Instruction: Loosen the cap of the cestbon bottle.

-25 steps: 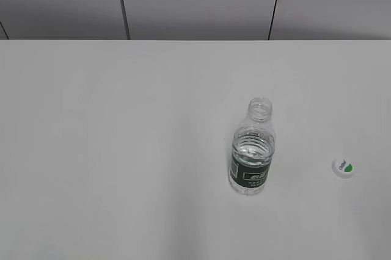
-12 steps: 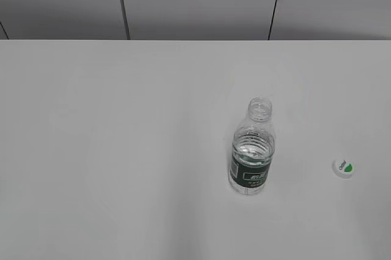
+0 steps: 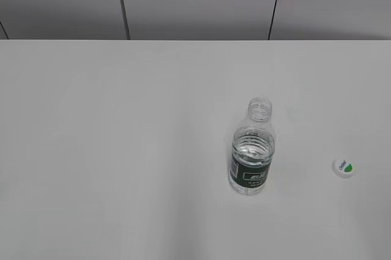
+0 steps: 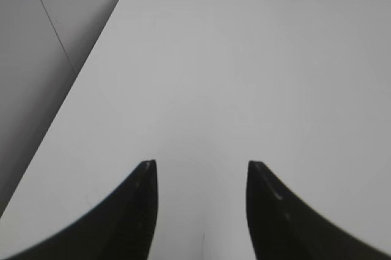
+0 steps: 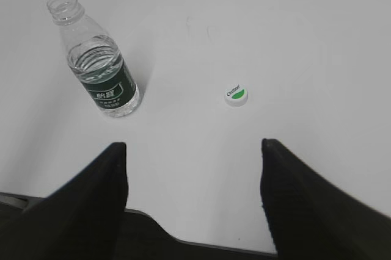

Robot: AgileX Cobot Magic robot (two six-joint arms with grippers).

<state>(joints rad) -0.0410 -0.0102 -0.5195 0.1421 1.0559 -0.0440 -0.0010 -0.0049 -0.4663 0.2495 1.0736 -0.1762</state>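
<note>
The cap (image 3: 344, 167) lies off the open bottle (image 3: 251, 154) near the desk's (image 3: 110, 150) right edge, unmoved, so the loosening looks finished; both tools are spread and empty.

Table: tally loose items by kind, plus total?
Bottles: 1, the cestbon bottle, upright, neck open.
Caps: 1, the cap, lying on the table to the bottle's right, apart from it.
Total: 2
</note>
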